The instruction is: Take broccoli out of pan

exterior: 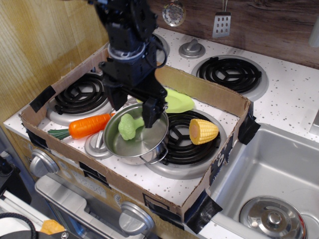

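The light-green broccoli (pixel 128 126) lies inside the shiny steel pan (pixel 152 145), toward its left wall. The pan stands on the front burner in the cardboard tray. My black gripper (pixel 133 108) hangs open right above the pan's back rim. One finger is at the left outside the rim. The other finger (pixel 150 113) dips just over the pan's inside, to the right of the broccoli. The fingers straddle the broccoli's head from above without touching it.
An orange carrot (pixel 87 125) lies left of the pan. A yellow corn cob (pixel 203 131) lies to its right. A light-green plate (pixel 178 102) sits behind. A cardboard wall (pixel 212 92) rings the stove. A sink (pixel 279 174) with a steel lid (pixel 273 217) is at right.
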